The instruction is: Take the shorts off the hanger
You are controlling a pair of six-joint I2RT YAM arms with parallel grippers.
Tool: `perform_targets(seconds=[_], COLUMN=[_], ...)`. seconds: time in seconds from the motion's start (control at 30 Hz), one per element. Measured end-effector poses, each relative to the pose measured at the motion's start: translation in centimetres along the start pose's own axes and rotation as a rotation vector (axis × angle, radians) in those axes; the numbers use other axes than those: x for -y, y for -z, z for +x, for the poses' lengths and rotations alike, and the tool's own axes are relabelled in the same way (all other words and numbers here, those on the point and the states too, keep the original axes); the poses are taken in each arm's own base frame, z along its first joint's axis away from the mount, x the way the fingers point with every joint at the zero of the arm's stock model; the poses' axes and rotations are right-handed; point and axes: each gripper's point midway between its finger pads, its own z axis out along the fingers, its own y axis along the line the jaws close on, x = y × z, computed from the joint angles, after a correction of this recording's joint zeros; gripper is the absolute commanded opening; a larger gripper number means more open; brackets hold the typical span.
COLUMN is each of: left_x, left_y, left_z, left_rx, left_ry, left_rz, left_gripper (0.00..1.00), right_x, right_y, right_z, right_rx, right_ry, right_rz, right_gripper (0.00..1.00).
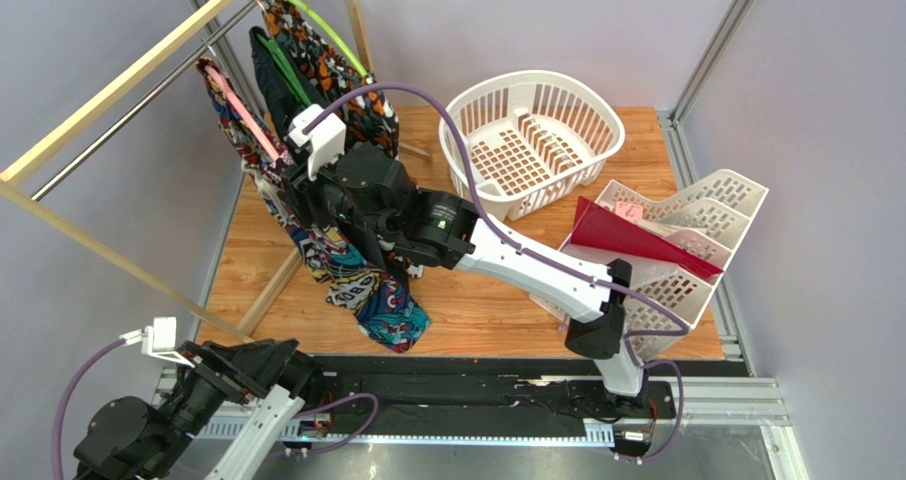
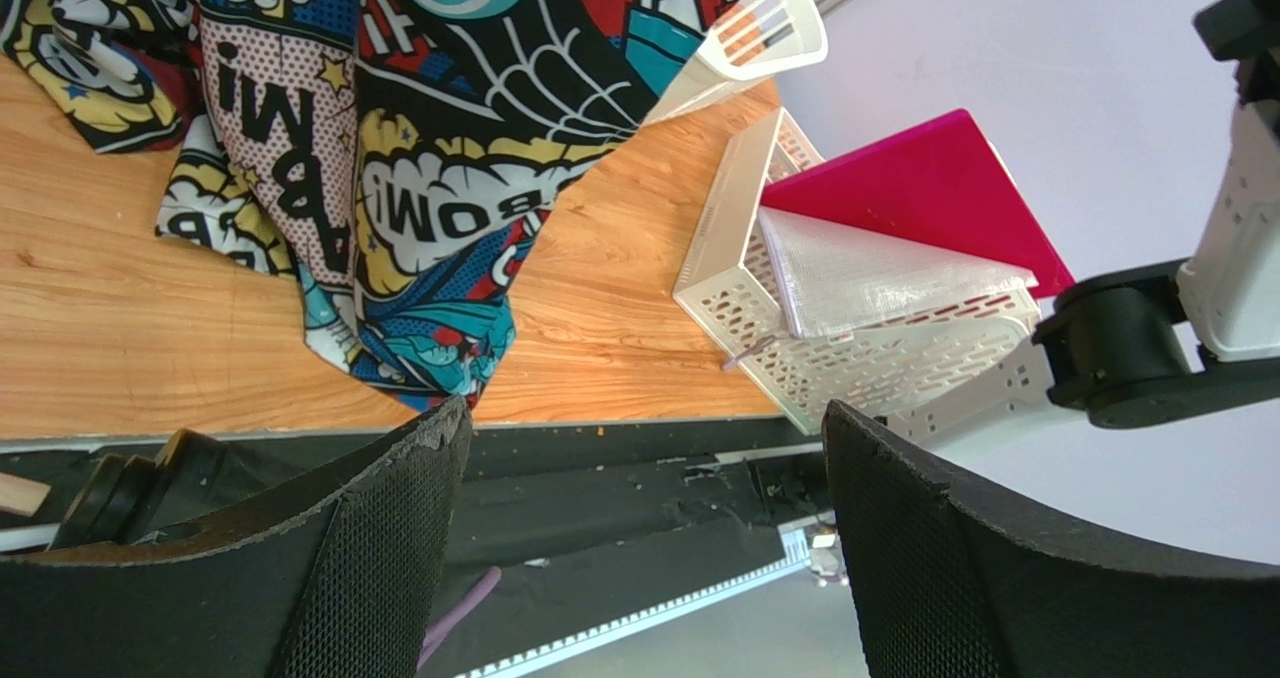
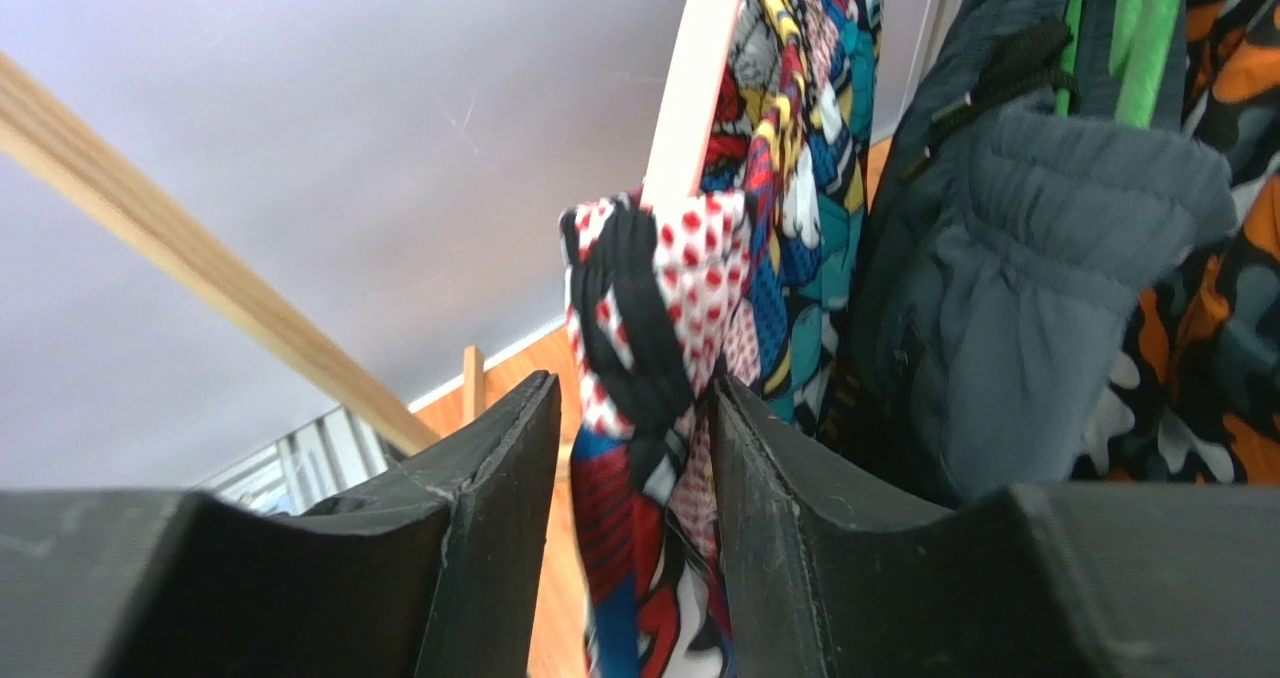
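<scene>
The shorts point(image 1: 362, 289), in a busy comic print, hang from the pink hanger point(image 1: 242, 114) on the rack rail, and their lower end rests on the wooden table. My right gripper point(image 1: 289, 188) is at the hanging cloth below the hanger. In the right wrist view its jaws point(image 3: 631, 453) straddle a bunched fold of the shorts point(image 3: 661, 303). The cloth touches the right finger and a gap shows at the left one. The hanger bar point(image 3: 694, 78) rises above. My left gripper point(image 1: 298, 372) is open and empty at the table's near left edge point(image 2: 646, 528), facing the shorts' hem point(image 2: 421, 153).
A charcoal garment point(image 1: 279, 87) on a dark green hanger and an orange patterned garment point(image 1: 340, 76) on a light green hanger point(image 1: 319, 23) hang just behind the shorts. A white basket point(image 1: 596, 103) stands at the back. A white file rack point(image 1: 691, 236) holds a red folder point(image 1: 622, 236).
</scene>
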Motion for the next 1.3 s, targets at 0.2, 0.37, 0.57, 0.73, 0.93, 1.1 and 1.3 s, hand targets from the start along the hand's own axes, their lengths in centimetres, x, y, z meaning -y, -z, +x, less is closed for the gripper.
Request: perform_targets(seconds=[0.2,0.37,0.57,0.73,0.93,1.1,1.3], left_x=[0.1,0.2,0.2,0.2,0.2,0.2,0.3], left_y=[0.0,0.1,0.1,0.2,0.2,0.2,0.4], left_z=[0.1,0.2,0.1,0.2,0.3,0.3,0.4], left_rx=[-0.006,-0.010,-0.008,-0.010,-0.010,-0.011,-0.011], left_ry=[0.009,0.010,0.012,0.012,0.013,0.020,0.026], left_rz=[0.006,0.010,0.012,0.011,0.014,0.016,0.023], left_gripper=[0.90,0.90,0.90,0.90,0.90,0.89,0.89], right_x=[0.3,0.7,0.2,-1.0,-2.2,-3.1,-4.2], right_y=[-2.2,-2.8,-2.7,-2.4,-0.7,0.3,1.0], right_z=[0.9,1.2,0.8,0.3,-1.3,-3.3,-5.2], right_rx=[0.018,0.027,0.038,0.035,0.011,0.013,0.019], right_ry=[0.036,0.044,0.003,-0.110,-0.359,-0.530,-0.680], right_rz=[0.026,0.052,0.030,-0.037,-0.163,-0.258,-0.375], right_gripper=[0.32,0.02,0.00,0.00,0.00,0.00,0.00])
